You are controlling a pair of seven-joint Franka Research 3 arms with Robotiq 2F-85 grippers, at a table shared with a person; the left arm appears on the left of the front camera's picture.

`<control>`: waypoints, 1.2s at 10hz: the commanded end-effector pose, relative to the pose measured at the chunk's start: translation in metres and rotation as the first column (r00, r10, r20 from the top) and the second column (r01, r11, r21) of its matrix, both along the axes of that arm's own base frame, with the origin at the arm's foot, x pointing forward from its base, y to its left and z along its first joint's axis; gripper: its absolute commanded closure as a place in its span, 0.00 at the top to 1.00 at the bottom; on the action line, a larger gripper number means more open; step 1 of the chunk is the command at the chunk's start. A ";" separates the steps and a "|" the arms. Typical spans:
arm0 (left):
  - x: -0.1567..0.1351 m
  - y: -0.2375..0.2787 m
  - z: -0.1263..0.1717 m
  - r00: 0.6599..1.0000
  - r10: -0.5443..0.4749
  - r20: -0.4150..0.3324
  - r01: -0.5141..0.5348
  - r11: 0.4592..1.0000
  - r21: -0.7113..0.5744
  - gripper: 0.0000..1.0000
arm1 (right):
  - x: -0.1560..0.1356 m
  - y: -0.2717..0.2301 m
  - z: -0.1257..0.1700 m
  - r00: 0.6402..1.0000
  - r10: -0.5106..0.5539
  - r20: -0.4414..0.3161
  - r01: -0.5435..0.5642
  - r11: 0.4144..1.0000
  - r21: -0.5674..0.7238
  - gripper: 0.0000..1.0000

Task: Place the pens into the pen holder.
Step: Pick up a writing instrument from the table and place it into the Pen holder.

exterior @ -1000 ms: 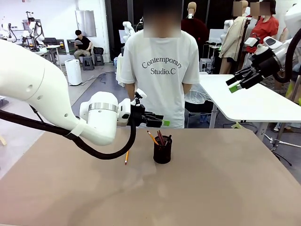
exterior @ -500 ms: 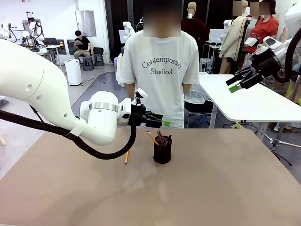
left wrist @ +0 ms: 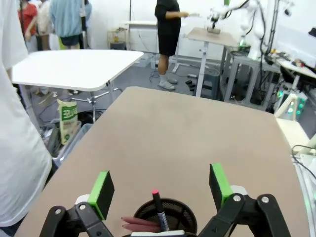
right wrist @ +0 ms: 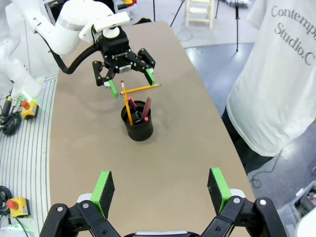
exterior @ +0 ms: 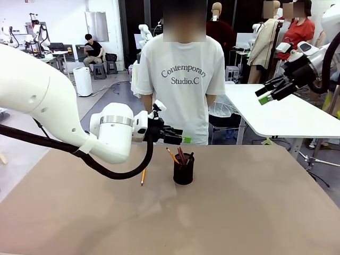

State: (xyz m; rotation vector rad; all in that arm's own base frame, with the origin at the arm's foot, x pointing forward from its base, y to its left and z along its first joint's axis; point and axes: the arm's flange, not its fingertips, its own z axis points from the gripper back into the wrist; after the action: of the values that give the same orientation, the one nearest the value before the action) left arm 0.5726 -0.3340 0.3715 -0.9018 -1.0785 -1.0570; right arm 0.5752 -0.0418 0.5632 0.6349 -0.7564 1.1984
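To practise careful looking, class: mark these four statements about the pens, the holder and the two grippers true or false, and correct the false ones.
1. A yellow pencil lies on the table, outside the pen holder. True.
2. The left gripper is shut on a pen. False: its jaws are open and empty.
3. The pen holder lies on its side. False: it stands upright with several pens inside.
4. The right gripper is open, raised clear of the table. True.
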 end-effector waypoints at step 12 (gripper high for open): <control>-0.070 0.097 0.091 0.858 0.503 -0.104 -0.194 0.505 0.841 1.00 | -0.001 0.002 0.003 1.000 -0.015 -0.004 0.015 1.000 0.003 1.00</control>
State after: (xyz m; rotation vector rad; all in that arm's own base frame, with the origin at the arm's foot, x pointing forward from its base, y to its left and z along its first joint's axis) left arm 0.4945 -0.2102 0.4444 -0.0606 -0.4460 -0.8297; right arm 0.5752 -0.0420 0.5630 0.6349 -0.7564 1.1980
